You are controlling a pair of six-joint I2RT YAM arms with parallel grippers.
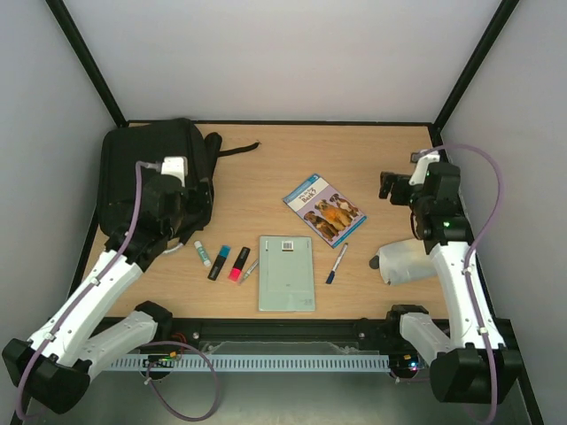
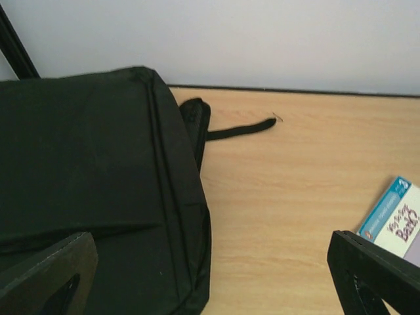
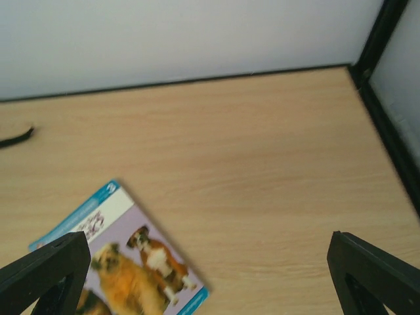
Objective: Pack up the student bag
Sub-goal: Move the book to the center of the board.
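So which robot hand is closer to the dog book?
Right. The right gripper hangs open just past the right side of the book. The left gripper is much farther away on the other side, open over the edge of the bag.

From the top we look steeply down from the near side, far enough to take in the whole table (image 1: pixel 266 168) up to the back wall (image 1: pixel 283 53). At the left wrist we sit low and close over the bag (image 2: pixel 85 177), facing that wall. At the right wrist we sit as low over the book (image 3: pixel 125 262), facing the far right corner. Both wrist views share the book and the strap (image 2: pixel 239 130) tip; the top view holds both.
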